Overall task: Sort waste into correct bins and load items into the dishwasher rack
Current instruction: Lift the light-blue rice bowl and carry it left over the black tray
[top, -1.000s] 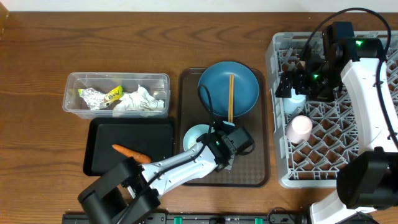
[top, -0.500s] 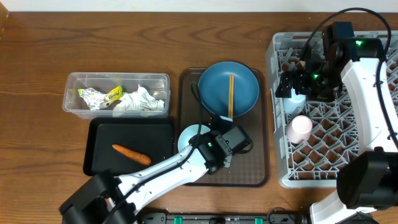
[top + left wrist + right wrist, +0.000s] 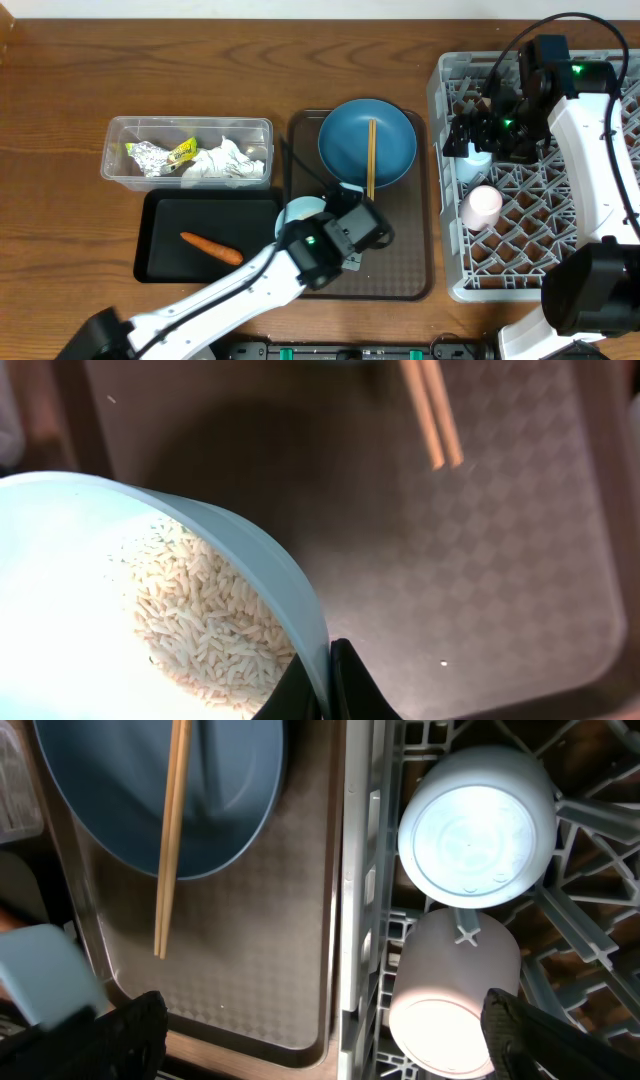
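Left hand is clenched on the rim of the light blue bowl, rice inside, over the brown tray. Chopsticks lie across the blue plate just behind. Print on the wrapper is unreadable. Right hand hangs spread wide, empty, above the pink cup and light blue cup in the rack.

Overhead camera is looking straight down on my whole table. Left wrist camera is hanging very close over my bowl; right wrist camera is looking down from higher. All three are sharing chopsticks and brown tray.
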`<action>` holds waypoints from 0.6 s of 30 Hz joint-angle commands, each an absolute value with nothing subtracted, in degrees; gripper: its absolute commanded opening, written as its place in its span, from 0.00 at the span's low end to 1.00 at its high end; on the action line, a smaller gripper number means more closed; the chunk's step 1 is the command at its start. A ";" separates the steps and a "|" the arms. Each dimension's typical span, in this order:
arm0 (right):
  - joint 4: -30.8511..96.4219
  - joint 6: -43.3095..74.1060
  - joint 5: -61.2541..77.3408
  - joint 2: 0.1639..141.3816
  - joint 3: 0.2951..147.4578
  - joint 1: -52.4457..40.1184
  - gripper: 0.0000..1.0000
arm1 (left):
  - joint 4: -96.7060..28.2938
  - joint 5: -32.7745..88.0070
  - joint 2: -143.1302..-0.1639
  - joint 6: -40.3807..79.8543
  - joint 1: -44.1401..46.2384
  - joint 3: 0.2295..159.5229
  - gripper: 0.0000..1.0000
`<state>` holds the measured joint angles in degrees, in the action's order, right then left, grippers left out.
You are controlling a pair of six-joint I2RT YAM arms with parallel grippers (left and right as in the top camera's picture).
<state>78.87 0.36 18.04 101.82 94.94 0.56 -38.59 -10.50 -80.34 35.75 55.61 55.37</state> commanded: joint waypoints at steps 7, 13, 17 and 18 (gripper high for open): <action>79.05 0.14 18.41 102.24 95.90 0.34 0.99 | -44.23 -11.64 -71.35 34.85 49.69 55.48 0.06; 79.02 0.14 18.44 102.24 95.90 0.34 0.99 | -46.11 -11.68 -70.06 32.99 44.73 55.48 0.06; 79.05 0.14 18.41 102.24 95.90 0.34 0.99 | -46.68 -11.68 -70.02 32.69 42.54 55.46 0.06; 79.05 0.14 18.41 102.24 95.90 0.34 0.99 | -46.68 -11.66 -70.02 32.25 42.09 55.46 0.06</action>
